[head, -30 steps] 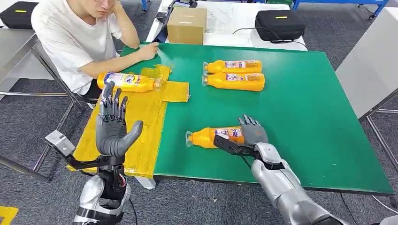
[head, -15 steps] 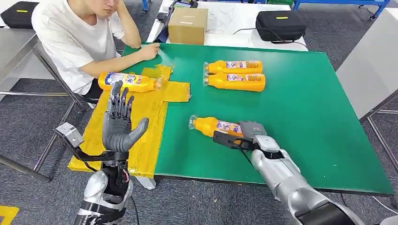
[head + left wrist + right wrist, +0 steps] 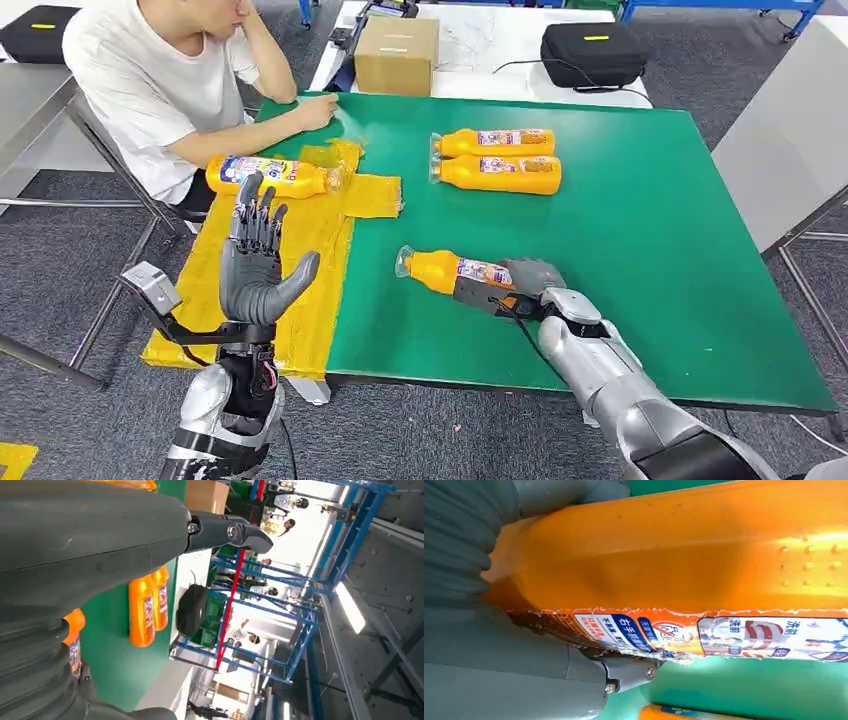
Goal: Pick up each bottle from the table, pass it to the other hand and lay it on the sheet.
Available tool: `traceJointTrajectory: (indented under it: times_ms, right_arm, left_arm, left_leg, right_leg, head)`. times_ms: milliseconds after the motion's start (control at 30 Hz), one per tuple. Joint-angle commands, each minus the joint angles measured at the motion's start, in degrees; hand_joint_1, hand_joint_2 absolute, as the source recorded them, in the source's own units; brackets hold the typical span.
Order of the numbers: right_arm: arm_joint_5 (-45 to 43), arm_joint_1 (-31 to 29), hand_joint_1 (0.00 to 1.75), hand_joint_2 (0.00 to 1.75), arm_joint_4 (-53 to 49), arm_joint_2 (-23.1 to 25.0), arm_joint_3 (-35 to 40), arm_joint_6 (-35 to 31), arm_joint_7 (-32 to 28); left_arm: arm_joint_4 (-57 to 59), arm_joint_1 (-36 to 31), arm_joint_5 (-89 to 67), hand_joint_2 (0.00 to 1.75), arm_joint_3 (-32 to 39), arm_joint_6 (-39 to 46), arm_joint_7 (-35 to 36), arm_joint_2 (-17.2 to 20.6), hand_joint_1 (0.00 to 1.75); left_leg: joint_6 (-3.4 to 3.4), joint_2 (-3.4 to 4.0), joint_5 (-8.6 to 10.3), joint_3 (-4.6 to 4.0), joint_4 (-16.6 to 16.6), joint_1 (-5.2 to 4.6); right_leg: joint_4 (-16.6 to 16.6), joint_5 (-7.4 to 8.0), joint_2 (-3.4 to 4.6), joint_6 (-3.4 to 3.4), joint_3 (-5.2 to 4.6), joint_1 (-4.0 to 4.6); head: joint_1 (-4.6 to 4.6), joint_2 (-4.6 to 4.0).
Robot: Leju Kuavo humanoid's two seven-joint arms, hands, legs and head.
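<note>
— Head view first: what of the right hand?
— Wrapped around the base end of an orange bottle, near the front edge of the green table; cap end pointing toward the yellow sheet. Resting on the table or just raised: cannot tell.
— And the left hand?
— Raised upright over the sheet at the table's left edge, fingers spread, thumb out, holding nothing.
— Other bottles?
— One bottle on the sheet, lying near its far end, just before a seated person in a white shirt. Two more, the bottle pair, side by side and touching, toward the far edge. Cardboard box and black case beyond, on a white table.
— Left wrist view?
— Grey thumb and a dark fingertip stretched out free; pair of bottles on green behind; blue racking farther off.
— Right wrist view?
— Held bottle pressed close against the grey palm, torn label edge showing, thumb along its upper edge, a finger beneath it.
</note>
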Motion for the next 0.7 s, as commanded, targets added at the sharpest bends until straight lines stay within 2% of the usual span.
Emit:
traceJointTrajectory:
  times_ms: [33,67,100,133,167,200,300,333,433,467,500,600,700]
  right_arm:
    - [-0.66,2.63,1.75,1.75,3.58,0.73,-1.02,1.40,-0.30]
    - [-4.84,3.77,1.75,1.75,1.36,1.19,-2.30,0.10,-4.77]
    - [-22.47,15.06,1.75,1.75,-22.53,3.14,-6.03,-9.42,-15.40]
    - [-22.47,15.06,1.75,1.75,-22.53,3.14,-6.03,-9.42,-15.40]
    - [-26.61,19.48,1.75,1.75,-31.19,2.84,-6.73,-12.22,-14.99]
    - [-28.19,20.75,1.75,1.75,-33.60,2.74,-7.10,-12.76,-14.84]
    - [-31.39,22.34,1.75,1.75,-36.91,2.27,-8.12,-14.12,-15.82]
    - [-31.45,22.34,1.75,1.75,-36.99,2.17,-8.16,-14.12,-15.84]
    - [-39.95,25.44,1.75,1.75,-41.46,3.08,-10.66,-11.52,-20.24]
    - [-40.99,27.16,1.75,1.75,-43.51,2.87,-10.44,-10.52,-20.25]
    - [-41.06,28.34,1.75,1.75,-44.63,2.65,-9.79,-9.93,-20.34]
    - [-40.31,28.74,1.75,1.75,-43.11,2.50,-7.42,-8.82,-20.65]
    - [-39.80,26.97,1.75,1.75,-38.95,3.53,-5.49,-8.53,-21.80]
  left_arm:
    - [3.61,-2.05,0.04,1.75,-0.76,0.24,-0.04,0.70,0.00]
    - [3.03,-1.77,0.31,1.75,-0.93,0.59,-0.25,0.96,0.00]
    - [2.54,0.09,-5.54,1.75,-2.38,10.02,0.51,1.68,0.00]
    - [2.54,0.09,-5.54,1.75,-2.38,10.02,0.51,1.68,0.00]
    - [7.59,-0.09,0.14,1.75,-2.88,10.36,8.61,1.15,0.00]
    - [10.54,-0.29,1.95,1.75,-3.39,10.67,9.74,1.16,0.00]
    - [15.81,0.91,2.29,1.75,-6.61,10.34,7.56,1.58,0.00]
    - [15.96,1.17,2.25,1.75,-6.76,10.33,7.16,1.49,0.00]
    - [13.24,5.29,2.43,1.75,-9.45,7.23,5.13,2.11,0.00]
    - [12.15,6.83,5.17,1.75,-10.25,4.43,6.72,2.19,0.00]
    - [11.62,8.25,13.22,1.75,-10.64,-1.45,11.59,1.78,0.00]
    - [10.64,8.93,15.23,1.75,-14.03,-4.70,10.91,4.17,0.00]
    - [8.39,8.07,10.23,1.75,-15.07,-2.04,6.09,4.83,0.00]
  left_leg:
    - [-0.08,-0.20,0.07,0.07,-0.11,0.08]
    - [-0.09,-0.22,0.08,0.07,-0.13,0.09]
    - [-0.06,-0.14,0.04,0.10,-0.10,0.06]
    - [-0.05,-0.14,0.03,0.13,-0.09,0.09]
    - [-0.08,0.04,0.00,0.15,-0.08,0.10]
    - [-0.11,-0.04,0.00,0.11,-0.11,0.12]
    - [-0.06,-0.45,0.04,-0.13,-0.17,0.01]
    - [-0.03,-0.46,0.04,-0.24,-0.14,0.00]
    - [-0.02,-0.30,-0.09,-0.34,-0.07,0.03]
    - [-0.02,-0.28,-0.07,-0.44,-0.06,0.00]
    - [-0.03,-0.29,-0.07,-0.45,-0.09,-0.01]
    - [-0.06,-0.38,-0.14,-0.37,-0.11,-0.03]
    - [-0.04,-0.25,-0.12,-0.61,-0.05,-0.02]
  right_leg:
    - [-0.13,0.01,-0.19,-0.10,0.15,0.07]
    - [-0.15,0.02,-0.21,-0.11,0.15,0.08]
    - [-0.13,0.01,-0.14,-0.07,0.16,0.06]
    - [-0.12,-0.01,-0.14,-0.07,0.19,0.06]
    - [-0.09,0.00,0.02,-0.09,0.20,0.08]
    - [-0.11,-0.02,-0.06,-0.13,0.19,0.09]
    - [-0.10,-0.11,-0.33,-0.06,0.04,-0.02]
    - [-0.08,-0.10,-0.35,-0.03,-0.06,-0.03]
    - [-0.04,-0.14,-0.18,-0.03,-0.14,0.00]
    - [-0.03,-0.13,-0.18,-0.02,-0.26,-0.03]
    - [-0.03,-0.14,-0.20,-0.03,-0.27,-0.06]
    - [-0.08,-0.23,-0.29,-0.06,-0.14,-0.05]
    - [-0.08,-0.20,-0.12,0.11,-0.38,-0.05]
  head:
    - [0.00,0.00]
    - [0.00,0.00]
    - [0.00,0.00]
    - [0.00,0.00]
    - [0.00,0.00]
    - [0.02,0.00]
    - [0.00,0.00]
    - [-0.02,0.00]
    - [0.00,0.00]
    - [0.00,0.00]
    - [0.00,0.00]
    - [-0.02,0.00]
    - [0.00,0.00]
